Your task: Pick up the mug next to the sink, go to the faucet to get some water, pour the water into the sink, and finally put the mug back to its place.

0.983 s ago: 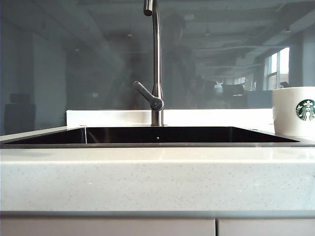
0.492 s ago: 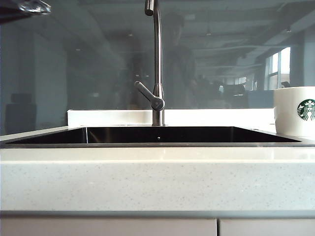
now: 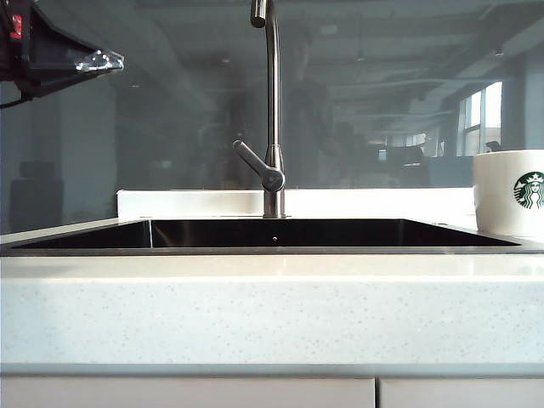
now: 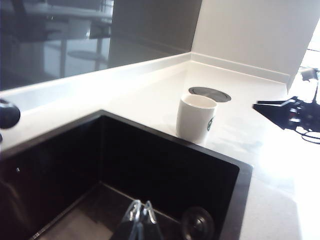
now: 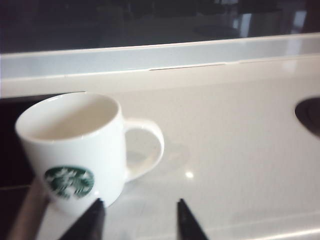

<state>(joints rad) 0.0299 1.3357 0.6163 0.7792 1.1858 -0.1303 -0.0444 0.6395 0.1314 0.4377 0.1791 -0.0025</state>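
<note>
Step 1, reaching: right gripper (image 5: pixel 137 217) hovers near the mug (image 5: pixel 75 150), jaws apart, empty; left gripper (image 4: pixel 140 212) closed over the sink (image 4: pixel 240 172). Next: straddle the mug.

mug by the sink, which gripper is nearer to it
Right. The right gripper is open just in front of the mug, near its handle; the left gripper is shut over the sink, farther off.

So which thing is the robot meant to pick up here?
Find the dark sink in the speckled white counter. On the counter at its right end stands the mug, upright: white, with a round green logo, the only cup there.
</note>
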